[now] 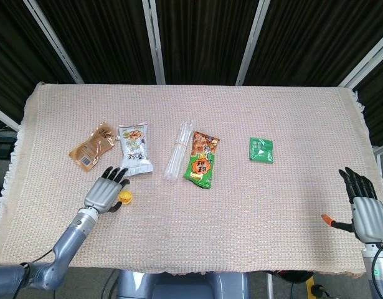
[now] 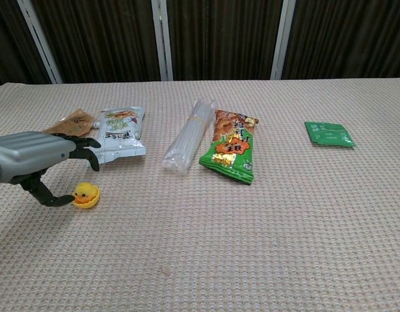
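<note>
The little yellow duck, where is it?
The yellow duck lies on the table's left side in both views, at the fingertips of the left robot hand, just in front of the white snack packet.

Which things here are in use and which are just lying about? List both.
In use:
left hand, thumb touching the duck
duck, tipped on the cloth

Lying about:
brown pouch
white pouch
straws
green-orange snack bag
green packet
right hand, at the table's edge, holding nothing
</note>
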Robot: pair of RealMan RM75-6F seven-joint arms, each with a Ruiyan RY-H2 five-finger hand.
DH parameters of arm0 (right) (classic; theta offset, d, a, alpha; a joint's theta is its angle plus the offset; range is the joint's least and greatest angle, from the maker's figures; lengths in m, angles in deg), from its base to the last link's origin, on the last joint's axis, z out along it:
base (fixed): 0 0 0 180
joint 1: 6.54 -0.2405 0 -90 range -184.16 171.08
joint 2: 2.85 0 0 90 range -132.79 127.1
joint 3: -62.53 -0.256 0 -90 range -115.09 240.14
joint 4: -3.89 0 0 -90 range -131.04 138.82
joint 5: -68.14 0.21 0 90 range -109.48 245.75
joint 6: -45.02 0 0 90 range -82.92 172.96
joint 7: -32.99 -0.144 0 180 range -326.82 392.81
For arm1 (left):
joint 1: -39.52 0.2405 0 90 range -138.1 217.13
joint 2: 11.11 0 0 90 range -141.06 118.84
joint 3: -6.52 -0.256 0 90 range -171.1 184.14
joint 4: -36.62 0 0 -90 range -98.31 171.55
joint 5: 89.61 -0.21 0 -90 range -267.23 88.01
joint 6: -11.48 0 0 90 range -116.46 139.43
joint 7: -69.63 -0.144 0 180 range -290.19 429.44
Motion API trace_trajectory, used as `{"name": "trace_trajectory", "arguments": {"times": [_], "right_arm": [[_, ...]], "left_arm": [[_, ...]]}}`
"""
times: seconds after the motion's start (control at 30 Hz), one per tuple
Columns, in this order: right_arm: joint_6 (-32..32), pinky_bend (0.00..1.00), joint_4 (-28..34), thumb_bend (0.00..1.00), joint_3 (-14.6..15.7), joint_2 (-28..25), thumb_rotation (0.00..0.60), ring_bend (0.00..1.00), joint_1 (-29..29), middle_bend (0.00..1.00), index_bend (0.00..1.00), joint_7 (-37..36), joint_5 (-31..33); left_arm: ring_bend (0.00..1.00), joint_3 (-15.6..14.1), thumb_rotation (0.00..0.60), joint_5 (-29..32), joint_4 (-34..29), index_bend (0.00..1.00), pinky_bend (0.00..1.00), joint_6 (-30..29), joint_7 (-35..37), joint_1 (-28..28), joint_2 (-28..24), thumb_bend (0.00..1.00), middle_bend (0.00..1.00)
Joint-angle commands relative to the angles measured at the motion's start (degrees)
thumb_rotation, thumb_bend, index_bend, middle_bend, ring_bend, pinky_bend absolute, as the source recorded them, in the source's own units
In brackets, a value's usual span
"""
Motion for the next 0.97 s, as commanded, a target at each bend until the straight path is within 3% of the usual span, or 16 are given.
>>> {"name": "trace_trajectory", "arguments": {"times": [0.03, 0.27, 0.37, 0.53, 0.6, 0.77, 0.97], "right_arm": [[-0.1, 0.0, -0.1, 0.02, 0.0, 0.0, 0.6, 0.0, 0.0, 0.0, 0.0, -0.1, 0.0], [0.2, 0.0, -0.2, 0.02, 0.1, 0.0, 0.6, 0.0, 0.0, 0.0, 0.0, 0.0, 0.1], [0.6, 0.0, -0.3, 0.02, 0.2, -0.1, 0.6, 0.0, -0.1, 0.0, 0.0, 0.2, 0.3], [1.5, 0.0, -0.1, 0.02, 0.5, -0.5, 0.6, 0.0, -0.2, 0.0, 0.0, 1.0, 0.6], [1.8, 0.0, 0.1, 0.02, 0.6, -0.7, 0.6, 0.0, -0.3, 0.0, 0.0, 1.6, 0.7], [1.8, 0.0, 0.4, 0.02, 0.7, -0.6, 0.6, 0.0, -0.4, 0.0, 0.0, 2.9, 0.7], [1.3, 0.0, 0.7, 0.02, 0.6, -0.7, 0.6, 0.0, -0.2, 0.0, 0.0, 3.2, 0.8]], "left_arm": [[0.0, 0.0, 0.6, 0.3, -0.3, 0.19, 0.0, -0.1, -0.1, 0.0, -0.2, 0.33, 0.0], [0.0, 0.6, 0.6, -1.1, -3.2, 0.17, 0.0, -2.5, 1.9, 1.1, -2.0, 0.33, 0.0], [0.0, 0.2, 0.6, -3.7, -5.7, 0.15, 0.0, -6.1, 4.1, 3.3, -3.6, 0.28, 0.0], [0.0, -3.0, 0.6, -12.1, -9.2, 0.01, 0.0, -16.4, 8.5, 10.0, -7.5, 0.05, 0.0], [0.0, -5.0, 0.6, -15.5, -9.7, 0.0, 0.0, -21.0, 10.1, 13.2, -9.2, 0.01, 0.0], [0.0, -8.6, 0.6, -20.8, -9.6, 0.0, 0.0, -28.1, 13.6, 19.3, -11.8, 0.0, 0.0], [0.0, -9.9, 0.6, -24.8, -9.2, 0.0, 0.0, -32.7, 16.1, 23.5, -13.4, 0.0, 0.0]]}}
